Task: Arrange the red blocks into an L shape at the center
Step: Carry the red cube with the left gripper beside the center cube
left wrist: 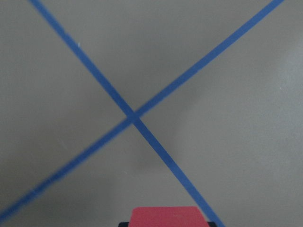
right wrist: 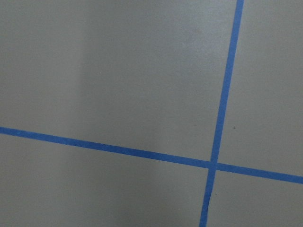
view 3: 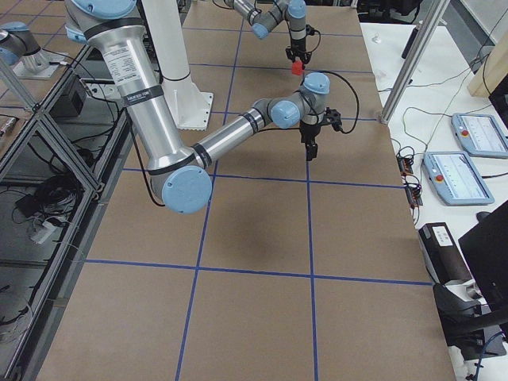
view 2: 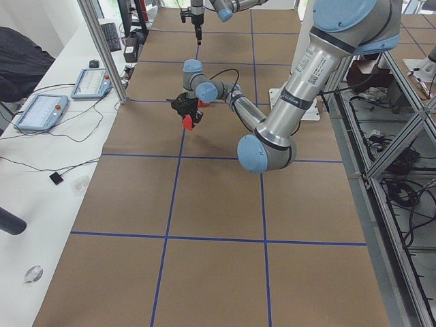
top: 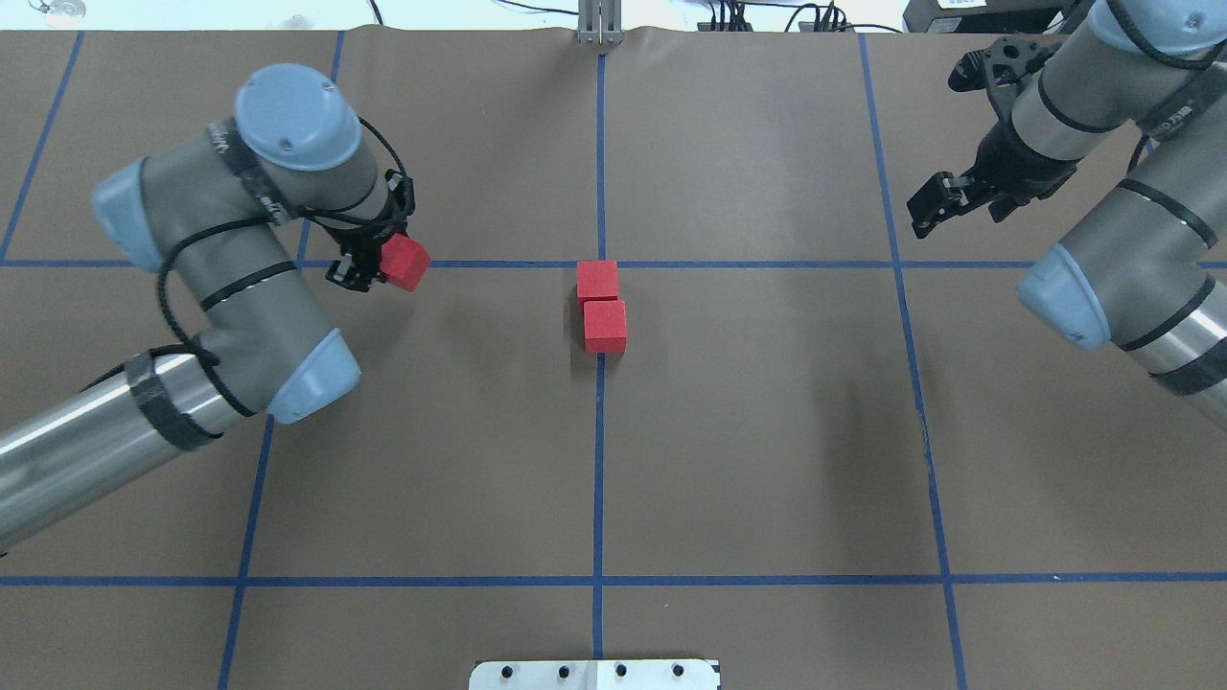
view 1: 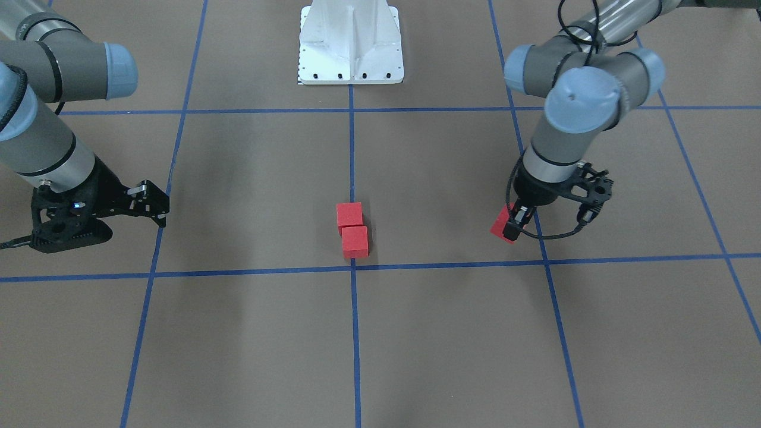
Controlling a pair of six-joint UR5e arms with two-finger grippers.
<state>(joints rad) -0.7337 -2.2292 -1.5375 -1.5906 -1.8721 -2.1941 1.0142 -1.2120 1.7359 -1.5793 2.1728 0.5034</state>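
While the left gripper [top: 374, 266] hangs over a tape crossing [left wrist: 132, 118] at left, pinching 1 red block [top: 405, 262] off the table [top: 767, 431], the other 2 red blocks [top: 597, 280] [top: 605, 326] sit touching at ctr, end to end on the middle blue line [top: 599, 460], robot-side of its crossing. Right gripper [top: 935, 206] hovers far right; can't tell if fingers are spread or together.

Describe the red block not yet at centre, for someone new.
Follow the robot's left arm to its tip. The red block there is clamped in the jaws, alone, while the other two lie touching at the table's centre.
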